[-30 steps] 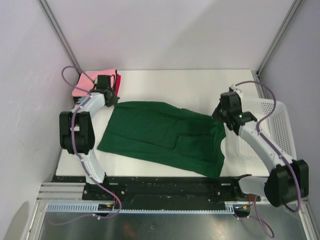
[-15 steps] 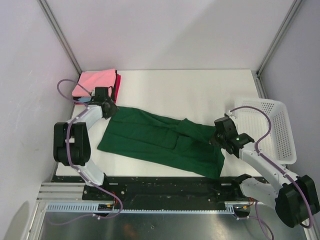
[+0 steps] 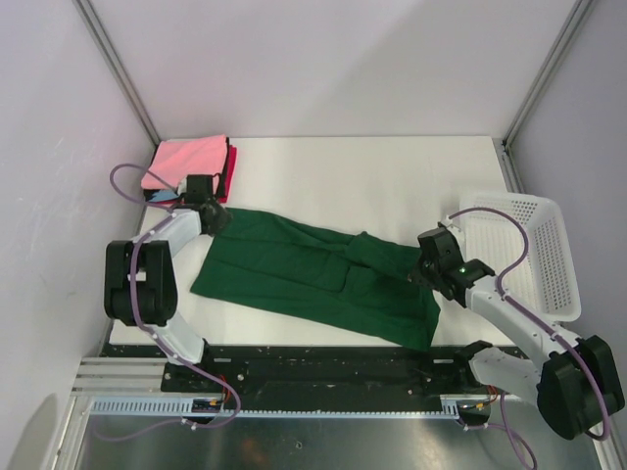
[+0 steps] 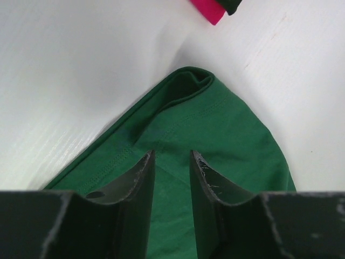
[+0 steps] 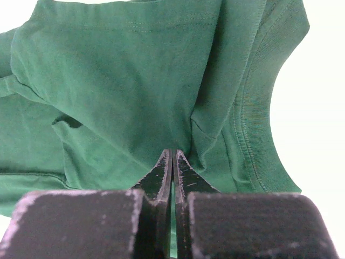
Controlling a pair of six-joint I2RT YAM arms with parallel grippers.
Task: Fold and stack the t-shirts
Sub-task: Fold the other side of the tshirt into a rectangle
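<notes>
The large dark green t-shirt [image 3: 294,269] lies spread across the white table, folded lengthwise into a band. My left gripper [image 3: 217,217] sits low over its far left corner [image 4: 215,129], and the jaws [image 4: 171,154] stand open with cloth beneath the gap. My right gripper [image 3: 423,266] is at the shirt's right end beside the collar [image 5: 253,108]. Its jaws [image 5: 172,152] are shut, pinching a pucker of green cloth [image 5: 124,81]. The folded stack [image 3: 191,162], pink on top with red and black edges, sits at the far left corner. Its red edge shows in the left wrist view [image 4: 207,9].
A white plastic mesh basket [image 3: 554,255] stands at the table's right edge, close behind my right arm. The table's left edge and the side wall lie next to my left arm. Bare white tabletop [image 3: 392,176] stretches behind the shirt.
Both grippers came down and toward the near edge, laying the shirt's far edge over into a narrower band. In the last half second the right arm barely moved.
</notes>
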